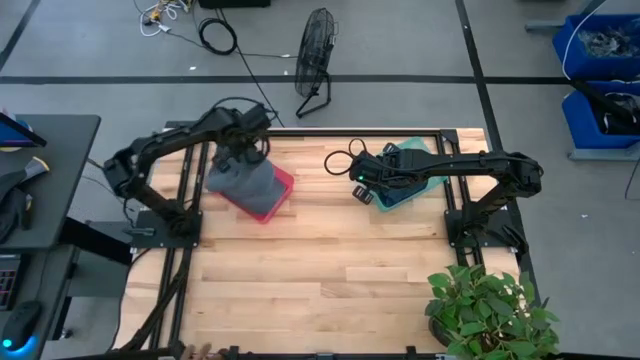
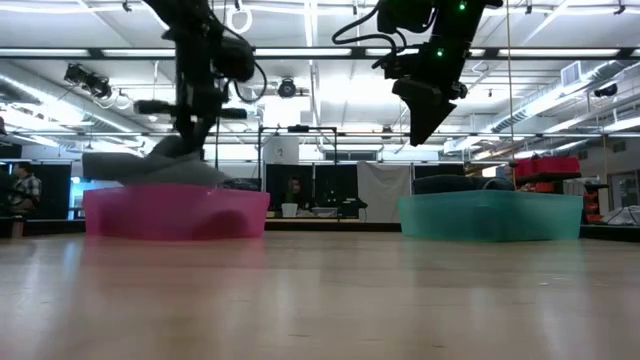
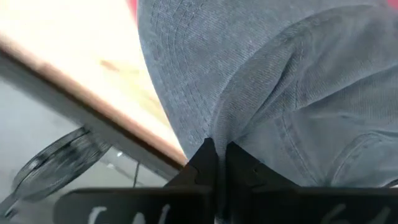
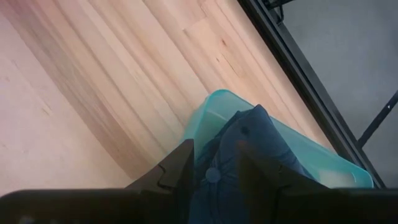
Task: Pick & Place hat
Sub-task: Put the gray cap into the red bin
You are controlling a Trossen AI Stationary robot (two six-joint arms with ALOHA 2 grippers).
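A grey cap [image 1: 250, 180] sits over the pink bin [image 1: 283, 188] at the table's far left. In the low view the cap [image 2: 150, 165] shows just above the bin's rim [image 2: 175, 212], brim pointing right. My left gripper [image 3: 216, 155] comes down on it and is shut on its cloth. A blue denim hat [image 4: 249, 143] lies in the teal bin [image 1: 405, 192] at the far right. My right gripper [image 4: 214, 171] hovers open above that bin's near-left corner and stands high over it in the low view [image 2: 422, 125], touching nothing. My left gripper pinches a raised fold of the grey cap's crown [image 3: 233, 121] between its two fingertips, close to where the brim [image 3: 177, 68] joins. The fingers come from above, pointing down. The cap hangs below them, its lower part still level with the pink bin's rim.
Bare wooden tabletop [image 1: 330, 270] stretches across the middle and near side. A potted plant [image 1: 485, 310] stands at the near right corner. A black frame edges the table, with a floor fan [image 1: 315, 55] beyond the far edge. People sit far off in the room [image 2: 25, 185].
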